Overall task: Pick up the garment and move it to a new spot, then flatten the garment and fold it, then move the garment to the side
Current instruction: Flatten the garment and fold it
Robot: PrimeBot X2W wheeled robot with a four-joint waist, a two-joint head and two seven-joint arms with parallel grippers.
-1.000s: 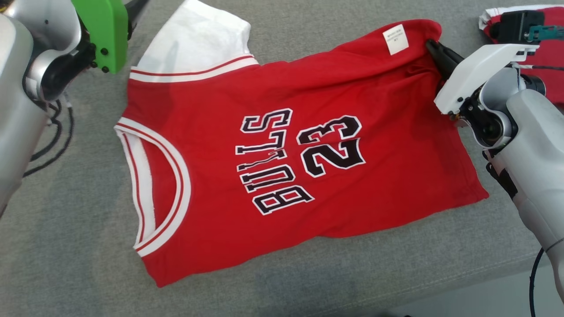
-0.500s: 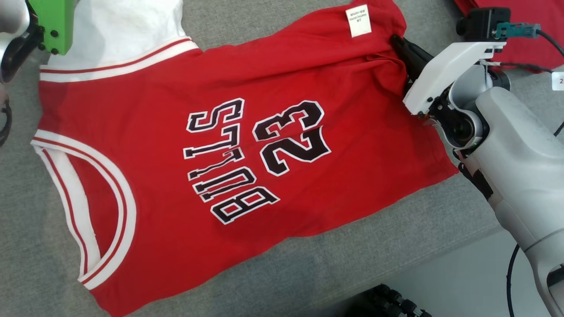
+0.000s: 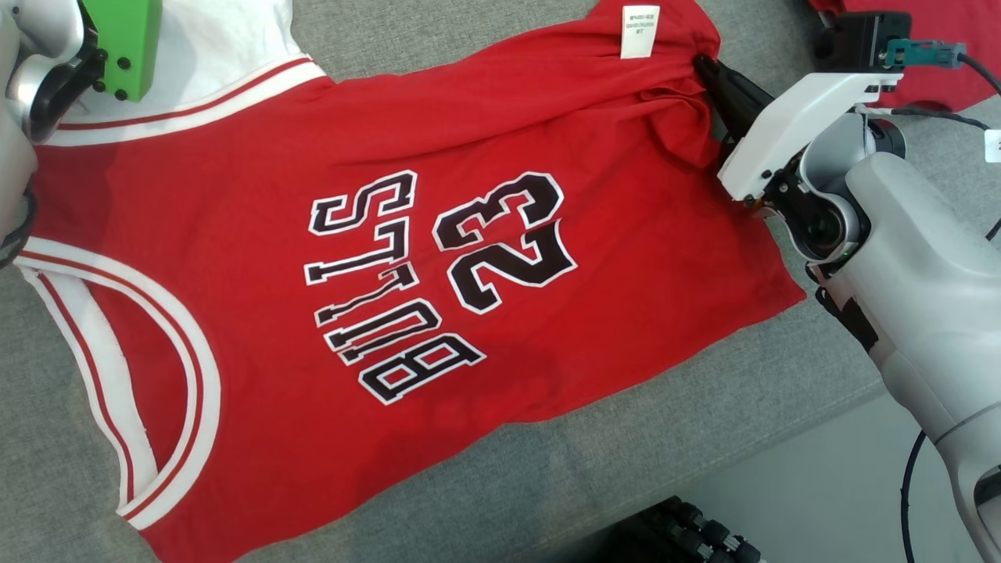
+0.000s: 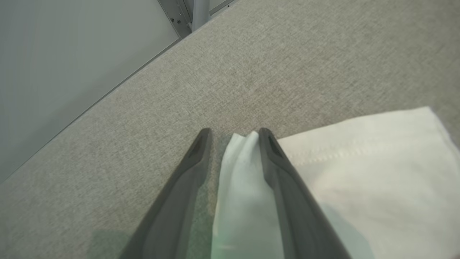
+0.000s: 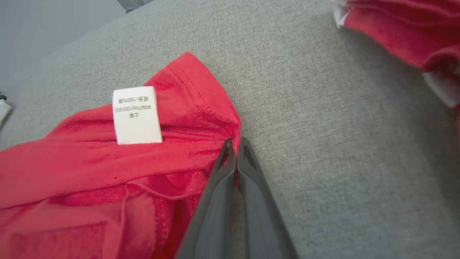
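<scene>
On the grey desk (image 3: 626,469) the jersey (image 3: 626,234) lies spread flat, front up, and covers most of the middle. Its long axis runs from left to right along the desk: the neck opening (image 3: 195,375) points left and the hem points right. The hem's near corner comes close to the desk's near edge, which slants across the lower right of the head view.

The jersey is red with white and red trim round the neck and armhole. The black lettering (image 3: 391,281), edged in white, reads "BULLS" beside "23" and runs sideways in the head view, with the tops of the letters toward the neck. A white sleeve (image 3: 227,39) sticks out toward the far left. A white label (image 3: 640,31) sits at the far corner of the hem, which is rucked into folds there.

The right gripper (image 5: 233,144) is clenched on the hem's far corner, beside the label. Its fingers are pressed together with a sliver of red cloth between them.

The left gripper (image 4: 233,135) is at the white sleeve with its jaws apart. A bunched white fold stands between the fingers and touches one of them, while bare desk shows in the gap before the other. It is released, not pinching.

A second red garment (image 5: 395,28) lies apart at the desk's far right.
</scene>
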